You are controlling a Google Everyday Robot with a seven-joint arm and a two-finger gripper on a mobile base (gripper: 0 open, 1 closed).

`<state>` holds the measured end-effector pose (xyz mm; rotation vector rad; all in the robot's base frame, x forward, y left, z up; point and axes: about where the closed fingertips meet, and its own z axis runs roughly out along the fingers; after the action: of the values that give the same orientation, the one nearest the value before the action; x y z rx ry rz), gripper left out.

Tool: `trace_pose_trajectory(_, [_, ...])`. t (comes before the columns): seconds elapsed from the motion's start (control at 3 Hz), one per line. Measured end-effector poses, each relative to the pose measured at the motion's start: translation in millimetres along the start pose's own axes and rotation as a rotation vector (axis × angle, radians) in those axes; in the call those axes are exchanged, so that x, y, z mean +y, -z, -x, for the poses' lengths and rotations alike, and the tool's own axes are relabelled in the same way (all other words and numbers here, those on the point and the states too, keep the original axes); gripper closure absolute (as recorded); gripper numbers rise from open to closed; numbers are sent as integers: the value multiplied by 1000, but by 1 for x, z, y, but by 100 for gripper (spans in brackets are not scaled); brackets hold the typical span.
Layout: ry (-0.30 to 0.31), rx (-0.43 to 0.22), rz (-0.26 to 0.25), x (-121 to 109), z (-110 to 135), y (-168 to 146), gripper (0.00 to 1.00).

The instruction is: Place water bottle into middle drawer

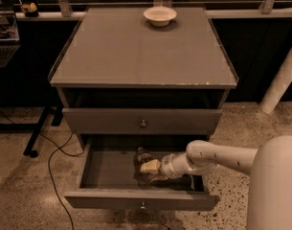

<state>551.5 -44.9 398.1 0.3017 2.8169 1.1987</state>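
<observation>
Gripper (151,166) is low inside the open middle drawer (107,166), near the front edge. Water bottle (144,156) is right against it, down by the drawer floor. Clamped or released: can't tell. The low reach probably means a gentle set-down.

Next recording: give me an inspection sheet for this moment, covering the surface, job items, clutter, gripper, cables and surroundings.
Surface: grey cabinet top, carrying one bowl near its back edge.
Job's things: middle drawer pulled open; water bottle inside it near the middle, partly hidden by the gripper.
Clutter: cream bowl on the cabinet top; upper drawer closed.
Grippers: gripper inside the open drawer, reaching in from the right, at the bottle.
Cables: black cable trailing across the floor left of the cabinet.
Surroundings: speckled floor; white post to the right; dark table leg to the left.
</observation>
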Motion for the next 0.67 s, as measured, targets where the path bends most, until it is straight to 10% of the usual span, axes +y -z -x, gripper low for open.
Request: trace_pose_trajectory(0.67, [-3, 2, -1, -1, 0, 0, 51])
